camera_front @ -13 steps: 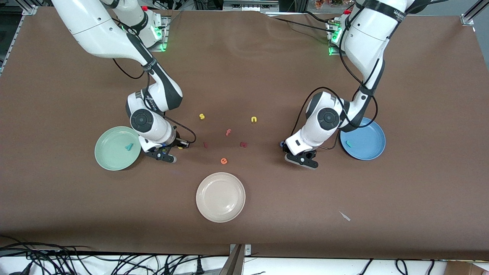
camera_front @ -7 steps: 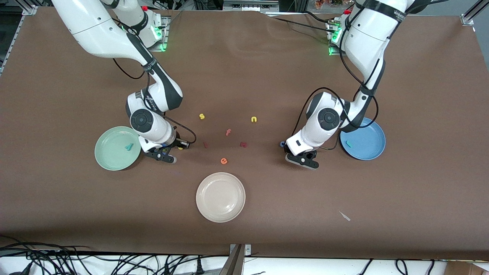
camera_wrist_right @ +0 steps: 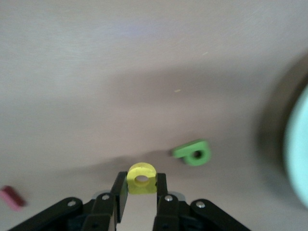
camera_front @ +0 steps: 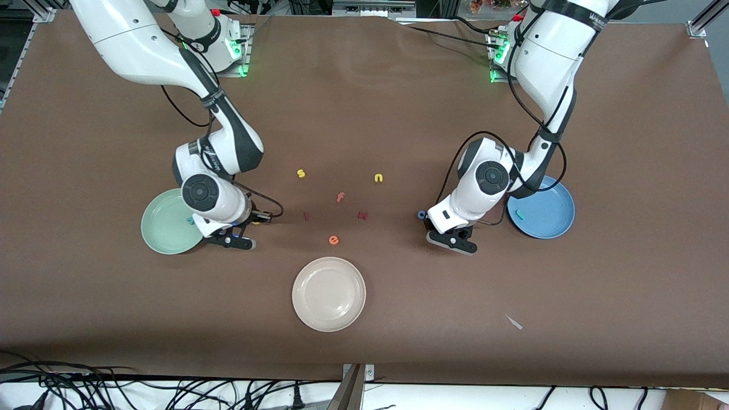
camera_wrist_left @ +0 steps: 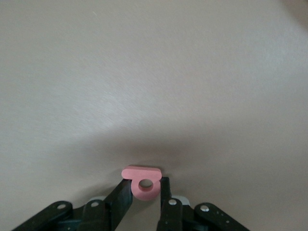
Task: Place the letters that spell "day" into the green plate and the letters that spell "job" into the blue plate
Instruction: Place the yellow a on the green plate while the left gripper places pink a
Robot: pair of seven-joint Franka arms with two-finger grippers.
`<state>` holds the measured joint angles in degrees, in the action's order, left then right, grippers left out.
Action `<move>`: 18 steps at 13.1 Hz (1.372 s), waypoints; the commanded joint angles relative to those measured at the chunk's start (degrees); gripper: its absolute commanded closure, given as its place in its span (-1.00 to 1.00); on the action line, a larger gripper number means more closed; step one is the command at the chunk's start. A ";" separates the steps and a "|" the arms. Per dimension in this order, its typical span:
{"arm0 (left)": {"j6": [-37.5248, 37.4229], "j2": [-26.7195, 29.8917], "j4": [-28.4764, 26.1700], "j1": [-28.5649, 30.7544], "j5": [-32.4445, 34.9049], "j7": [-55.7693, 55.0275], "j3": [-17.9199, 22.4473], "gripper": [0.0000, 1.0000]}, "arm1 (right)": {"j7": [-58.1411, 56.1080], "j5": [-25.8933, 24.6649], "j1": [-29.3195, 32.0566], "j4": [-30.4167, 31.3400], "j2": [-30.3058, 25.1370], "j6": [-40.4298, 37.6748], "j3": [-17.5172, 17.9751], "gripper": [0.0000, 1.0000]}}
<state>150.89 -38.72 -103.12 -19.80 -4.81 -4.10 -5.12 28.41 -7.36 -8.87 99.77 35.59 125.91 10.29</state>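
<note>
The yellow a (camera_wrist_right: 141, 178) is pinched in my right gripper (camera_wrist_right: 141, 184), low over the table (camera_front: 364, 102) just beside the green plate (camera_front: 162, 228). The pinkish-red b (camera_wrist_left: 143, 180) sits clamped between the fingers of my left gripper (camera_wrist_left: 146, 188), near the blue plate (camera_front: 547, 225). Both letters look light, rigid and smooth, so I judge a squeeze across the flat sides safest. The dark green d (camera_wrist_right: 194, 153) lies near the a. The brown table is flat, with room around each plate.

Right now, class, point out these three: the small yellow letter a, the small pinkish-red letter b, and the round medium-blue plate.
small yellow letter a (camera_wrist_right: 141, 179), right wrist view, on its ring beside the hole.
small pinkish-red letter b (camera_wrist_left: 143, 179), left wrist view, on its round bowl.
round medium-blue plate (camera_front: 549, 219), front view, on its bare floor.
</note>
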 commanded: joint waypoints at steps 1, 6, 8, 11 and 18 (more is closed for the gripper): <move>-7.59 8.45 -3.74 5.27 1.38 2.67 -1.20 1.00 | -10.61 -0.64 0.34 0.07 -2.71 -5.13 -3.51 0.63; -10.97 21.73 -19.36 20.57 1.03 22.70 -3.58 1.00 | -25.48 -0.38 0.61 1.39 -4.74 -5.85 -9.49 0.62; -10.88 24.38 -23.94 24.96 1.20 29.02 -3.58 1.00 | -29.53 -0.29 0.69 2.97 -5.53 -5.50 -11.60 0.60; -10.45 26.67 -29.58 27.53 1.29 33.63 -3.50 1.00 | -33.32 0.59 1.66 3.50 -4.66 -3.22 -13.19 0.21; -8.95 26.41 -29.07 28.15 4.37 34.95 -3.50 -0.27 | -24.31 6.13 0.70 2.36 -5.45 -4.27 -8.81 -1.00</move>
<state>141.50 -14.04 -131.22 7.67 -1.69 30.05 -7.71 -0.28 -1.93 -7.96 101.48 31.37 121.62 -0.57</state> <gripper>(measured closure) 0.427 0.009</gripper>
